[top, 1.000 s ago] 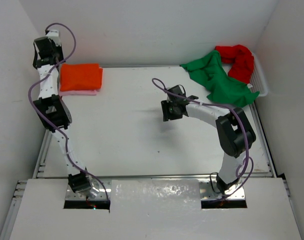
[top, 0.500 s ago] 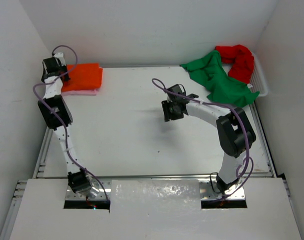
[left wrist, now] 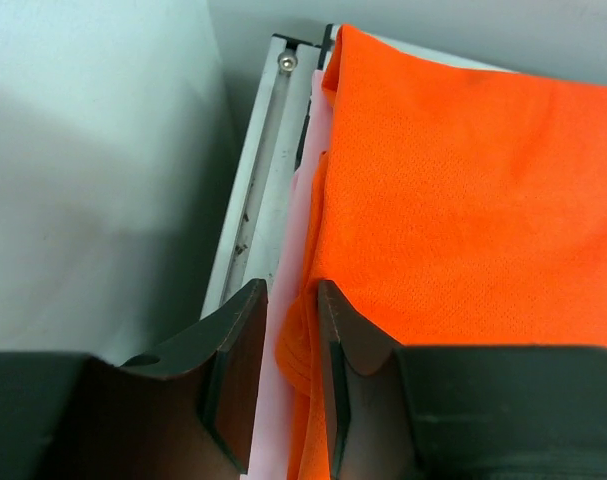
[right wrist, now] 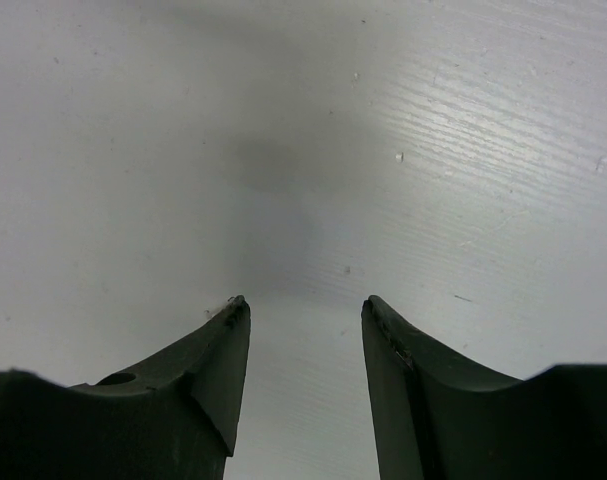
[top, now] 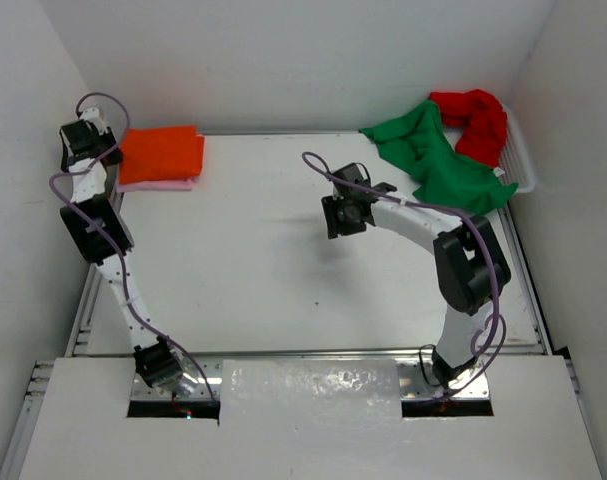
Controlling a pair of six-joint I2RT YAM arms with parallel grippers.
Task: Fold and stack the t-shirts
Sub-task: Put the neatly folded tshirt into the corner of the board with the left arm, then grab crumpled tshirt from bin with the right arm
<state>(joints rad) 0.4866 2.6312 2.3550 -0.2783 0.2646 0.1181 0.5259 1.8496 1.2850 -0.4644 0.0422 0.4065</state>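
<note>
The orange t-shirt (top: 163, 153) lies folded on the folded pink t-shirt (top: 159, 185) at the far left corner. In the left wrist view the orange cloth (left wrist: 463, 200) overlaps the pink cloth (left wrist: 295, 200). My left gripper (top: 89, 148) hovers at the stack's left edge; its jaws (left wrist: 291, 295) stand a narrow gap apart over the orange hem and hold nothing. The green t-shirt (top: 438, 160) and the red t-shirt (top: 478, 120) lie crumpled at the far right. My right gripper (top: 343, 215) is open and empty over bare table (right wrist: 305, 305).
A white mesh basket (top: 523, 165) stands at the far right under the red and green shirts. A metal rail (left wrist: 258, 170) runs along the table's left edge beside the side wall. Walls close in the left, back and right sides.
My left gripper came down and right to the stack's left edge, then drew back left. The right arm barely moved. The shirts have not moved.
</note>
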